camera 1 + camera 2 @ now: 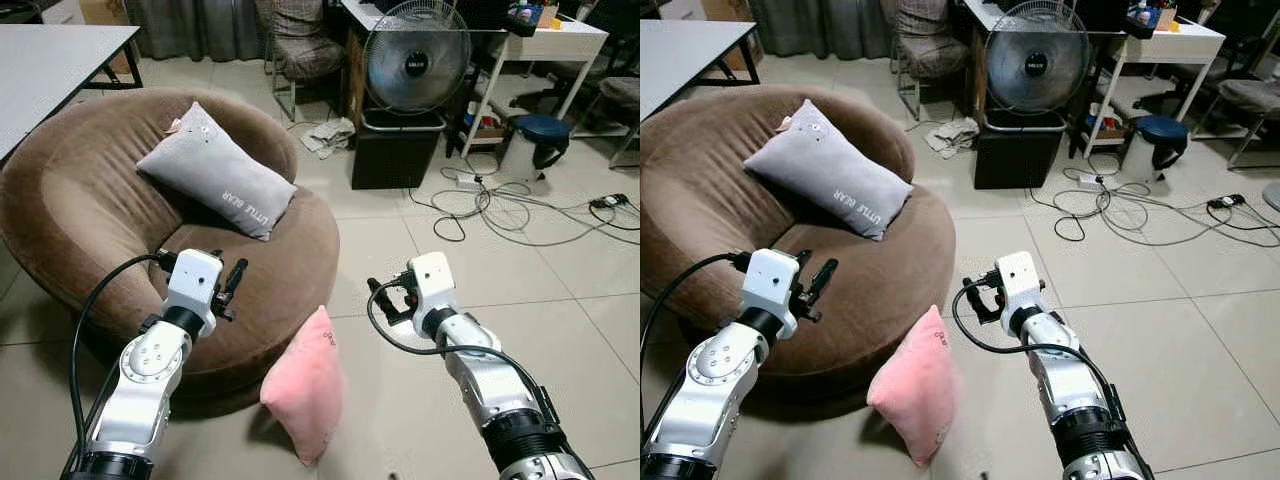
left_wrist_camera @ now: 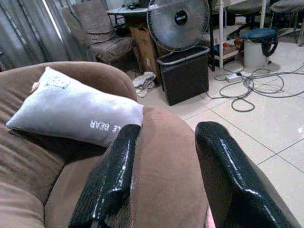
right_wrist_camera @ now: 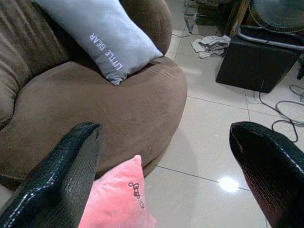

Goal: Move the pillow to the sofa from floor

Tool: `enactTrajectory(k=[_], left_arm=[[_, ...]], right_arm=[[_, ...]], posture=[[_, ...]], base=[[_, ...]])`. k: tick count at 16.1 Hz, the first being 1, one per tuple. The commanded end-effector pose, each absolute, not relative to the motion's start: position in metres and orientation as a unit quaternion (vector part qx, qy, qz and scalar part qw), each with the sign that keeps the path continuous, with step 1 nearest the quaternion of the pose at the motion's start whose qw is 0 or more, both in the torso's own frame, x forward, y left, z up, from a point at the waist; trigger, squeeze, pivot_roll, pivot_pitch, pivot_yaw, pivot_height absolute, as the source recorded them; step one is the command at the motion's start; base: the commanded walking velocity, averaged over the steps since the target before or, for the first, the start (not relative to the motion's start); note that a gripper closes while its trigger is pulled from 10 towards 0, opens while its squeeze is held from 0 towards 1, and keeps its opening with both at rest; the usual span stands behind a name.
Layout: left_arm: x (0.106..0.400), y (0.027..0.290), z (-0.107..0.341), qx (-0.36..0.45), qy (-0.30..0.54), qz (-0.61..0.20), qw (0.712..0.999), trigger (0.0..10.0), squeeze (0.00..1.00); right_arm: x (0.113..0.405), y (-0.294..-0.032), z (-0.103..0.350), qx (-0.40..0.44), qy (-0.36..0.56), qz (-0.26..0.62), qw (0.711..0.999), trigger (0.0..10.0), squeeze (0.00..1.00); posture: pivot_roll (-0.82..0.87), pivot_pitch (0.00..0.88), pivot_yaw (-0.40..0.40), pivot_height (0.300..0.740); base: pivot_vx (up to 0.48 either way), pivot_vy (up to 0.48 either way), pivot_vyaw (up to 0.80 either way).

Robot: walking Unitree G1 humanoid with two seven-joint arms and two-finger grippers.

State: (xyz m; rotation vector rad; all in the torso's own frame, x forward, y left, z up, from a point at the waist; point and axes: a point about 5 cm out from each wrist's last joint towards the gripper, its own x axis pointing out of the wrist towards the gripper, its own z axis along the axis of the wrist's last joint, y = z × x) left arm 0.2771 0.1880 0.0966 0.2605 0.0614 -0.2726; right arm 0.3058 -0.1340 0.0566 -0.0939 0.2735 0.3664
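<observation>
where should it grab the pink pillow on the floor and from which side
Probably the top corner of the pink pillow: it stands on edge against the brown sofa, corner up and free. Come from above with the open right gripper, which hovers nearest, fingers straddling its thin thickness.

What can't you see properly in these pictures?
- Pink pillow: its small printed mark is too tiny to read in the eye views.
- Pink pillow's lower part: cut off by the right wrist view's edge.
- Sofa: its left side is cut off in the eye views.
- Grey pillow: its underside is hidden against the sofa.
</observation>
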Motion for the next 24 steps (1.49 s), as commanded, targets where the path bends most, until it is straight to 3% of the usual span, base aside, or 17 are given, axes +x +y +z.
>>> enactTrajectory(k=[1, 14, 21, 24], left_arm=[[0.279, 0.188, 0.097, 0.135, 0.031, -0.134, 0.981, 10.0, 0.00], [0.279, 0.183, 0.092, 0.151, 0.047, -0.155, 0.975, 10.0, 0.00], [0.284, 0.179, 0.092, 0.148, 0.043, -0.162, 0.975, 10.0, 0.00], [0.287, 0.177, 0.095, 0.146, 0.038, -0.164, 0.975, 10.0, 0.00]], right_arm=[[0.310, -0.138, 0.062, -0.046, 0.126, 0.175, 0.975, 10.0, 0.00], [0.307, -0.146, 0.054, -0.065, 0.152, 0.150, 0.975, 10.0, 0.00], [0.307, -0.146, 0.054, -0.059, 0.150, 0.143, 0.977, 10.0, 0.00], [0.308, -0.150, 0.056, -0.060, 0.145, 0.132, 0.979, 10.0, 0.00]], posture=[[0.16, 0.000, -0.017, 0.740], [0.14, 0.000, -0.009, 0.740], [0.13, 0.000, -0.001, 0.687], [0.12, 0.000, 0.003, 0.687]], base=[[0.000, 0.000, 0.00], [0.000, 0.000, 0.00], [0.000, 0.000, 0.00], [0.000, 0.000, 0.00]])
